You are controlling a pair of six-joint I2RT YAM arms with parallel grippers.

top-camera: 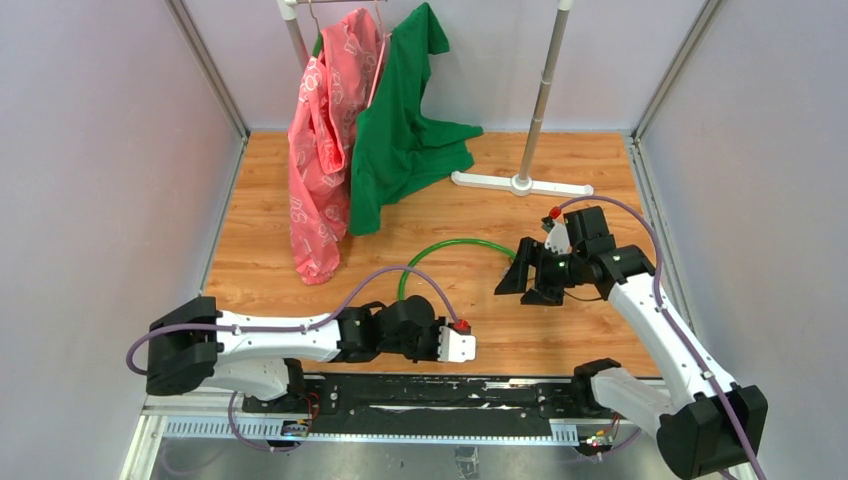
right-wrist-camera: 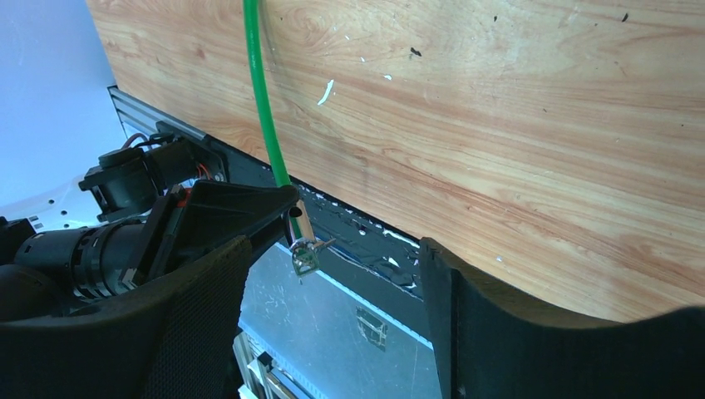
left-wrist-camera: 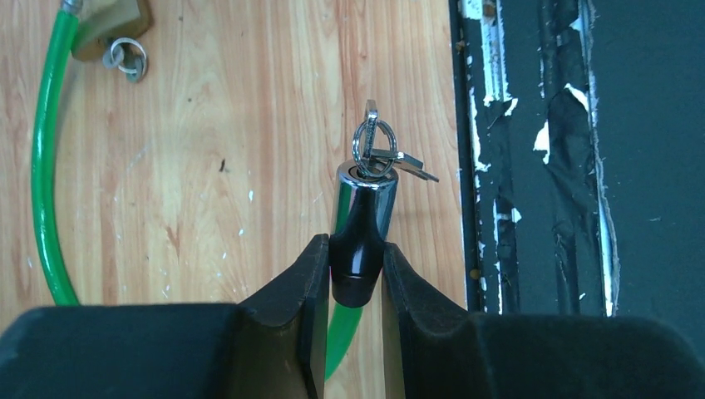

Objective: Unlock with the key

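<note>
Key (left-wrist-camera: 371,154): small, silvery, on a ring, seated in the chrome end of the green cable lock (left-wrist-camera: 362,220).

Left gripper (left-wrist-camera: 355,253): at 6 o'clock from the key, clenched on the lock's black barrel.

Right gripper (top-camera: 530,281): at 2 o'clock from the left gripper, fingers spread, holding nothing.

Brass padlock (left-wrist-camera: 106,18): at 10 o'clock from the key, on the wooden table (left-wrist-camera: 233,125).

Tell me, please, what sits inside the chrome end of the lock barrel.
A key pokes out of the barrel, its head carrying a ring and a second key. Its blade is hidden inside the chrome, so its depth cannot be seen.
</note>
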